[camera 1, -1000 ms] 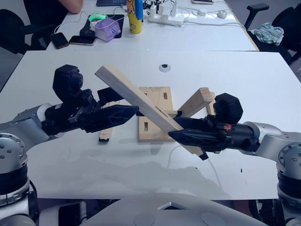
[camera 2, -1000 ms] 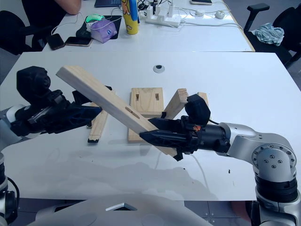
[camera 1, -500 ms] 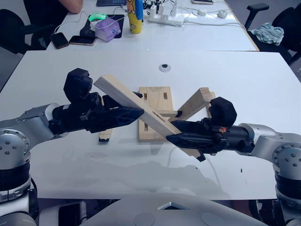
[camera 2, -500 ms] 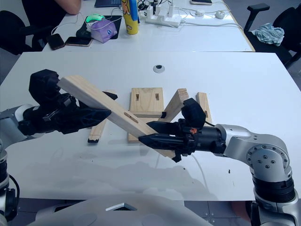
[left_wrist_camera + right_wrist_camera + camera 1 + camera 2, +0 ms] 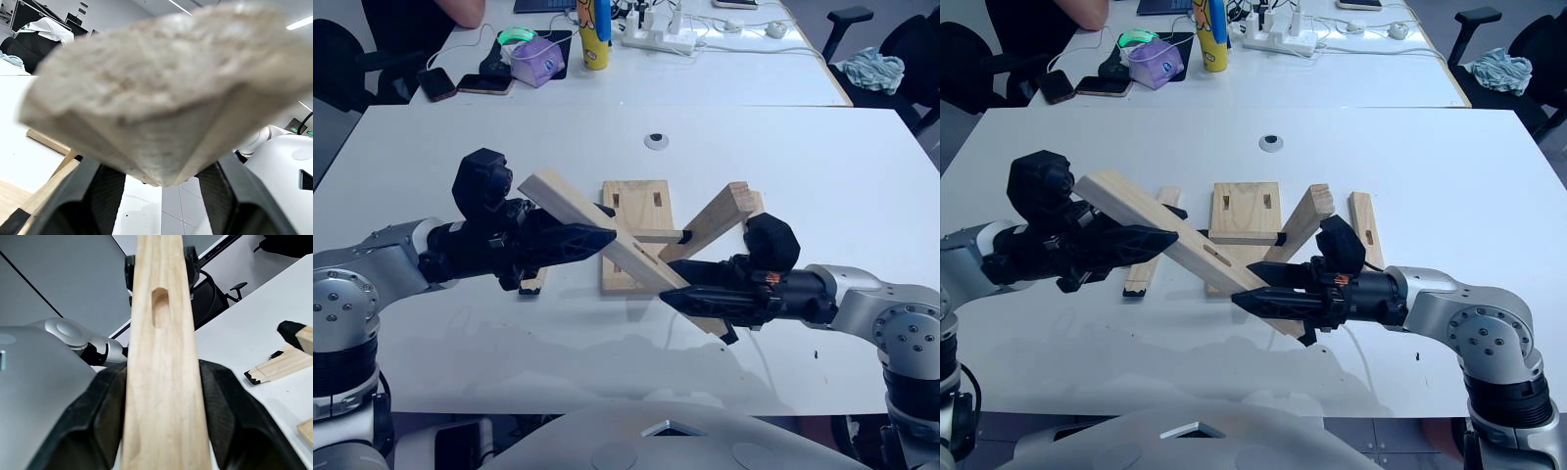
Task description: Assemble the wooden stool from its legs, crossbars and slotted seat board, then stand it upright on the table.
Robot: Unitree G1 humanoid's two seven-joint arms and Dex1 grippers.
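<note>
An office: white desks point(image 5: 724, 78), swivel chairs point(image 5: 886, 44), a power strip point(image 5: 658, 39) and phones point(image 5: 460, 83)

Stereo overhead; wrist cameras against leg point(image 5: 161, 382)

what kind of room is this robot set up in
Most likely an office or lab workspace: long white tables, a power strip with plugged-in cables and phones on the far table, and an office chair beside it.
</note>
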